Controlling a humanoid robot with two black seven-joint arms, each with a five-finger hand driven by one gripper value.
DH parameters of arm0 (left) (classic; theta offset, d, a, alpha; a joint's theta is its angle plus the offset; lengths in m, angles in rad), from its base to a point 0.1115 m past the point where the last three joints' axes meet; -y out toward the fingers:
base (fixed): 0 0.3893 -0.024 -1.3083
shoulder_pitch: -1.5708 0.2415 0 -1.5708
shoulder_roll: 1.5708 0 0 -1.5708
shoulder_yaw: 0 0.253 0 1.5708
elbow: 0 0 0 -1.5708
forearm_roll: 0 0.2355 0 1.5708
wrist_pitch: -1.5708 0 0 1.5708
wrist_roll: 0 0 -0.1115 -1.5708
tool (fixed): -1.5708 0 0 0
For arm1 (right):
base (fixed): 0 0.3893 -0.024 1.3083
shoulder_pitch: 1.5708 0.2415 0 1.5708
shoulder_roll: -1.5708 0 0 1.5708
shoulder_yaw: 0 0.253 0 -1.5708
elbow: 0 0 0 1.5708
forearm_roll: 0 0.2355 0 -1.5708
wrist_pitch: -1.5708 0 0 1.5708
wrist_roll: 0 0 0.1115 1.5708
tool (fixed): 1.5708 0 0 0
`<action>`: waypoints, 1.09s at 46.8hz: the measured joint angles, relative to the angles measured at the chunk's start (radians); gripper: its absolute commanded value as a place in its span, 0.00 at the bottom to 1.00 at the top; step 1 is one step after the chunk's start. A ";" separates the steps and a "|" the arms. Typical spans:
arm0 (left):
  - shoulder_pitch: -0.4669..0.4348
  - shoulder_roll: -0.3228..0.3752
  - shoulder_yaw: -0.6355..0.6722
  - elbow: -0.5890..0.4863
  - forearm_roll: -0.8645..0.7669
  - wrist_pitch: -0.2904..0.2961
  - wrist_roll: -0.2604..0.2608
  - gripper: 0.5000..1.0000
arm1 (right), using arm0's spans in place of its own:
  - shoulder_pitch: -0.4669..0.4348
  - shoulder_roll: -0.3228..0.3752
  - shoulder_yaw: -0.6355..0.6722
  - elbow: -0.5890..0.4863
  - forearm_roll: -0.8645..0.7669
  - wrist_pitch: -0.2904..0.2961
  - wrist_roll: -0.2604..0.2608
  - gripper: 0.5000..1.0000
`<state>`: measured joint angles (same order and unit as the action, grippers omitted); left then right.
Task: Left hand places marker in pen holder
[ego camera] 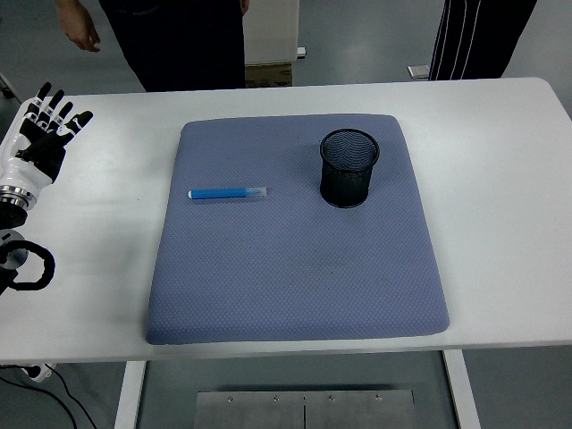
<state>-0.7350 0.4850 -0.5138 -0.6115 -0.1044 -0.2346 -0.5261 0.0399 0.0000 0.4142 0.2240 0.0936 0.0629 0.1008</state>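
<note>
1. The white worktop runs across the frame, its near edge at the bottom; a blue-grey padded mat covers most of its middle, reaching close to that near edge.

2. At the worktop's left edge my left arm comes in, with a black cable loop at the wrist end nearest the front.

3. A little farther back along that left edge, my left hand rests over the bare worktop near the far left corner, fingers spread and pointing away from me, holding nothing. It is well apart from the mat.

4. The marker, blue-bodied with a pale, clear-looking cap end, lies flat on the mat's left half, roughly parallel to the worktop's near edge, the cap end pointing right. It is touched by nothing.

5. The pen holder, a black mesh cup, stands upright on the mat towards its far right corner, to the right of the marker and apart from it. Its opening faces up and I can see nothing inside it.

6. Beyond the worktop's far edge, two people stand in dark clothing, one at the left with a hand hanging, one at the right in striped trousers.
</note>
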 measured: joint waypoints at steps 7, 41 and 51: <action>-0.001 -0.005 0.000 0.001 -0.005 0.002 0.001 1.00 | 0.000 0.000 0.000 0.000 0.000 0.000 0.000 1.00; 0.041 0.009 -0.005 0.004 -0.005 -0.097 0.004 1.00 | 0.000 0.000 0.000 0.000 0.000 0.000 0.000 1.00; 0.029 0.013 -0.012 0.002 -0.005 -0.124 0.003 1.00 | 0.000 0.000 0.000 0.000 0.000 0.000 0.000 1.00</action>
<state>-0.7058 0.4977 -0.5262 -0.6090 -0.1098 -0.3589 -0.5235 0.0399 0.0000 0.4141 0.2239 0.0936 0.0629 0.1009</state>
